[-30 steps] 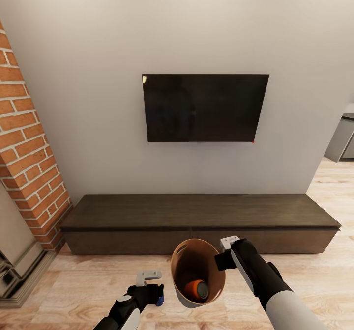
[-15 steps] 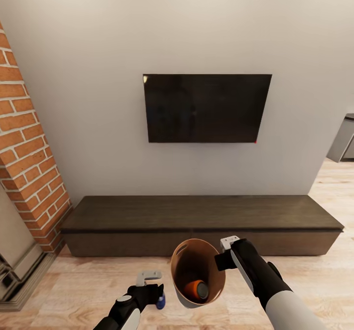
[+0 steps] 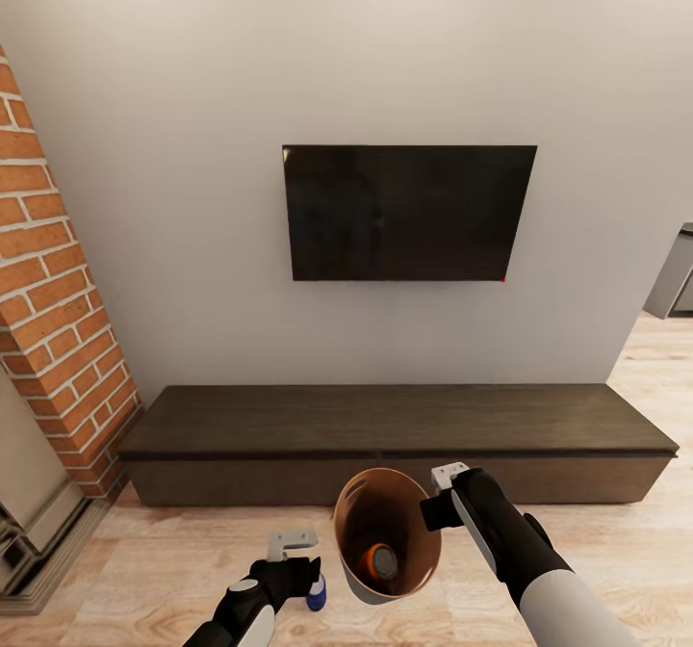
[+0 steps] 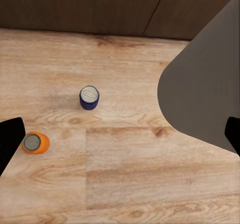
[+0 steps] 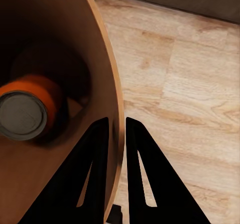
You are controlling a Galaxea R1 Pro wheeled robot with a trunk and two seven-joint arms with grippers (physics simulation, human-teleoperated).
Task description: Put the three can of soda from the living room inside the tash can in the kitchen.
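My right gripper (image 3: 430,510) is shut on the rim of the tash can (image 3: 380,507) and holds it tilted above the floor; the fingers pinch its wall (image 5: 55,34) from both sides. One orange can of soda (image 3: 380,562) lies inside the bin (image 5: 27,109), grey top showing. My left gripper (image 3: 294,570) hangs open over the floor left of the bin's grey outside (image 4: 205,79). Below it a blue can (image 4: 89,97) stands upright on the floor, also seen at the hand's edge (image 3: 317,592). Another orange can (image 4: 35,143) stands near one dark finger (image 4: 10,141).
A long low dark-wood cabinet (image 3: 385,416) runs along the wall ahead, under a black TV (image 3: 409,212). A red brick fireplace (image 3: 48,320) stands at the left. A grey unit (image 3: 679,276) shows at the right edge. Light wood floor (image 3: 597,541) surrounds me.
The whole view has shifted slightly, so the camera moved. The orange can inside the bin has turned so its grey top faces up. The blue can shows a little more below the left gripper.
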